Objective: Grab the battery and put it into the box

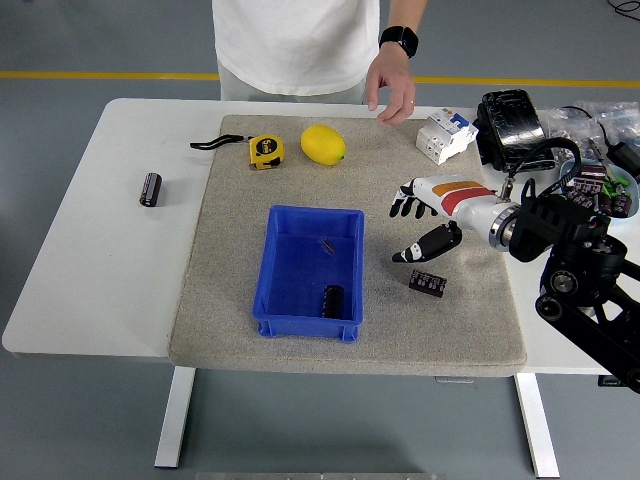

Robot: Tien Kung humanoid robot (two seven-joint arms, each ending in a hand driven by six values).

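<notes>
The battery (332,300) lies inside the blue box (283,287), at its near right corner, close to the front wall. The right robot hand (421,222) hangs above the grey mat (226,260), to the right of the box & apart from it; its fingers (404,205) are spread, thumb pointing down-left, holding nothing. Just below it, a small dark component (427,283) rests on the mat. A 2nd battery (150,188) lies on the white worktop (100,280), far left. Near the far edge: yellow tape measure (265,150) w/ black strap, beside a lemon (323,144). A person's hand (391,85) hovers over the far edge of the worktop.
</notes>
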